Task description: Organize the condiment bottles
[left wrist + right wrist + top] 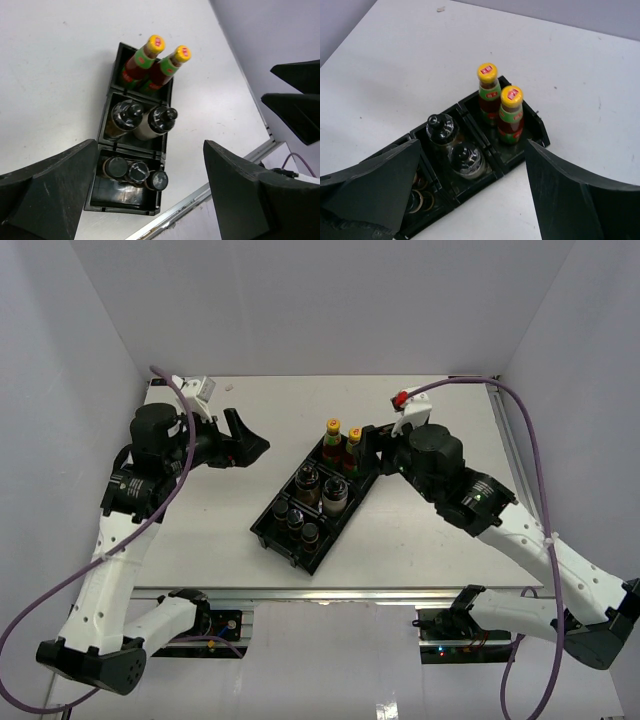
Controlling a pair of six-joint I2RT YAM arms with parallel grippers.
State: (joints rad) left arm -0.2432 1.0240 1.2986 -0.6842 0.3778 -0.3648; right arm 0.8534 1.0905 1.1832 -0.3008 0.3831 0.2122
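The black divided tray (pixel 345 521) lies diagonally at mid-table with all the bottles in it. Two red-sauce bottles (pixel 341 441) with green necks and yellow caps stand in its far compartment. A dark brown bottle (pixel 307 483) and a cream-bodied one (pixel 334 496) stand in the middle compartment. Three small dark jars (pixel 296 521) sit in the near compartment. My left gripper (pixel 245 446) is open and empty, held above the table left of the tray. My right gripper (pixel 372 451) is open and empty at the tray's far right end. The left wrist view shows the red bottles (pixel 156 64) and the jars (pixel 137 172) between open fingers (pixel 240 195). The right wrist view shows them (pixel 500 102) too.
The table's front rail (pixel 340 592) runs just below the tray. Walls close in the table on the left, back and right. The right gripper's fingers (pixel 297 95) show at the right edge of the left wrist view.
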